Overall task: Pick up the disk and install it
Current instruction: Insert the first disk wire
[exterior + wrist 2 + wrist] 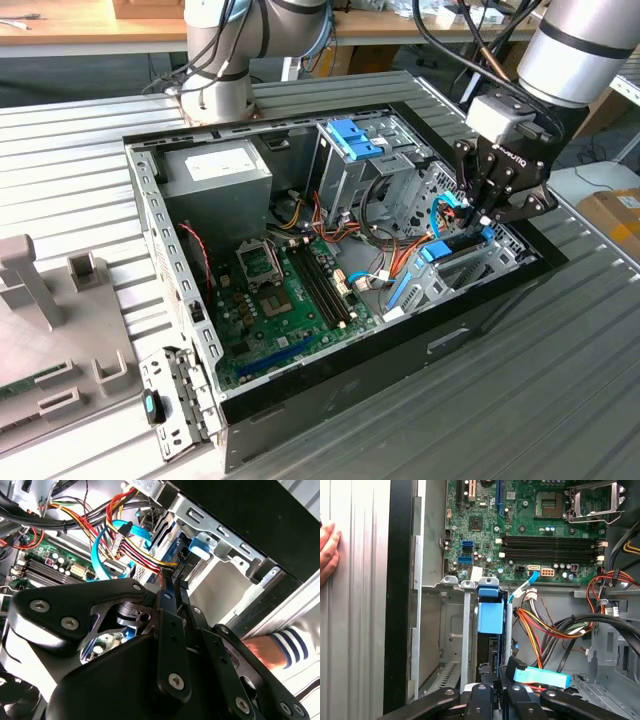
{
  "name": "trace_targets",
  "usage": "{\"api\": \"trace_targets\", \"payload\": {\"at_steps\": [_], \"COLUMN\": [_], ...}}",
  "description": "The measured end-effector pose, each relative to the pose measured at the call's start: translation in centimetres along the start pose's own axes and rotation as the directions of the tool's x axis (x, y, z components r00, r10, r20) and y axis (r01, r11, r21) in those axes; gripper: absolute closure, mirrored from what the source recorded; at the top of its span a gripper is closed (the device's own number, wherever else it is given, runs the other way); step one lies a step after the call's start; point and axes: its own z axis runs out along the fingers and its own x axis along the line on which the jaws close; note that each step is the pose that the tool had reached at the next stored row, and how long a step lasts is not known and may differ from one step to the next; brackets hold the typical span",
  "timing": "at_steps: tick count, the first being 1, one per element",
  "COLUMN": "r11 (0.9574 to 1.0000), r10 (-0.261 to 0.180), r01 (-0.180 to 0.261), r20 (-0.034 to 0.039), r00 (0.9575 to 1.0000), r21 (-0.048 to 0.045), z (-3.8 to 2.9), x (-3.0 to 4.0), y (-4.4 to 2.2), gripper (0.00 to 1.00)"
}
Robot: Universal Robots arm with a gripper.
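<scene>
— What sits closest to the lens?

— In the second wrist view, my own black gripper [172, 587], its fingers [167, 625] drawn close together, pinching the thin edge of the disk [169, 577], which stands on edge in the metal drive bay [220, 545]. Red, yellow and blue cables [120, 540] hang just beside it, and a person's hand [260, 650] in a striped sleeve rests outside the case.

— And the first wrist view?

— The disk [489, 617] with its blue rail stands upright in a slot of the bay [451, 630], my gripper [495, 682] closed narrowly on its near end. The green motherboard [530, 530] lies beyond; a hand [327, 550] touches the ribbed table.

— The exterior view?

— My gripper [487, 212] hangs over the open computer case [330, 260] at the exterior view's right, on the disk [455, 246] in the bay. The grey power supply [218, 170] sits well apart.
</scene>
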Motion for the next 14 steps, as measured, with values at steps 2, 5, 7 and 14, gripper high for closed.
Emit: {"api": "trace_targets", "payload": {"at_steps": [2,5,7,14], "r11": [0.9999,0.9995,0.9995,0.9995], "r10": [0.017,0.030,0.030,0.030], "r01": [-0.017,-0.030,-0.030,-0.030], "r20": [-0.0001,-0.0001,0.0000,-0.0004], "r00": [0.9999,0.9996,0.9996,0.9995], "r21": [-0.0013,-0.0023,-0.0023,-0.0024], "z": [0.08,0.22,0.26,0.56], "x": [0.00,-0.02,-0.02,-0.03], "y": [0.00,0.11,0.10,0.11], "gripper": [0.83,0.83,0.83,0.83]}}
